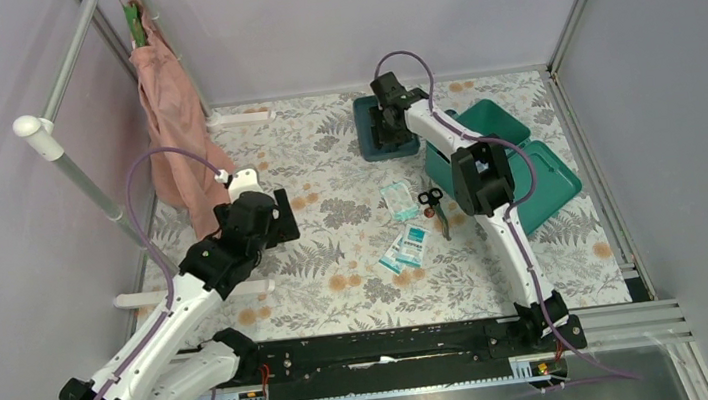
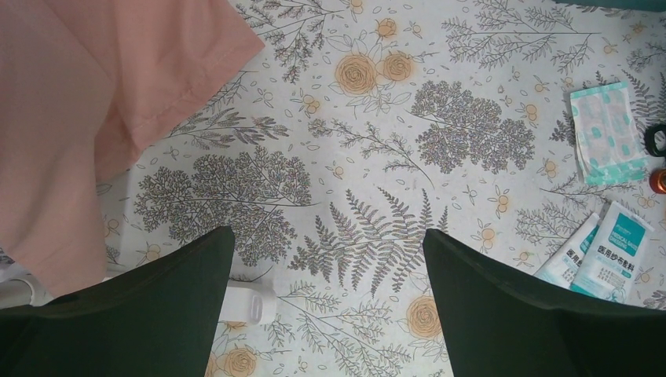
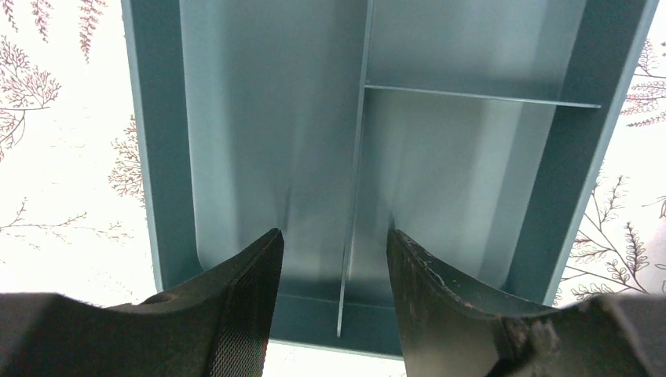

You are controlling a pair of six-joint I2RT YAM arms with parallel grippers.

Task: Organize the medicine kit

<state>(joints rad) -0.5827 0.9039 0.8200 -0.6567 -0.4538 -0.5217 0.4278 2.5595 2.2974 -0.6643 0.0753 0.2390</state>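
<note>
I see grey walls closing the floral mat (image 1: pixel 326 163) on three sides. The medicine kit (image 1: pixel 502 123) lies open at the right rear, close to the right wall and just behind the right arm's elbow. The roomiest stretch of mat is in the middle, between the left arm and the small items.

The right gripper (image 3: pixel 331 236) reaches over the darker divided tray (image 1: pixel 366 138), which sits just left of the kit near the back wall. Its wrist camera shows the jaws partly open and holding nothing. One finger (image 3: pixel 243 306) stands on either side of the tray's long central divider. From this angle I cannot tell whether the tips touch the tray floor.

The left gripper (image 2: pixel 327 236) hangs above bare mat with its jaws spread wide and nothing between them. A pink cloth (image 1: pixel 170 120) hangs from the frame at the left rear, and its hem fills the left side of that wrist view.

The overhead camera shows black-handled scissors (image 1: pixel 434 206) just right of a plaster packet (image 1: pixel 398 200), with two sachets (image 1: pixel 406 247) nearer the arms. All lie apart from the kit. In the left wrist view the packet and sachets are at the right edge, and only a black loop of the scissors can be seen. That view also shows a white rail (image 2: pixel 251 302) end below the fingers. Only the right wrist view shows the tray's inner compartments.
</note>
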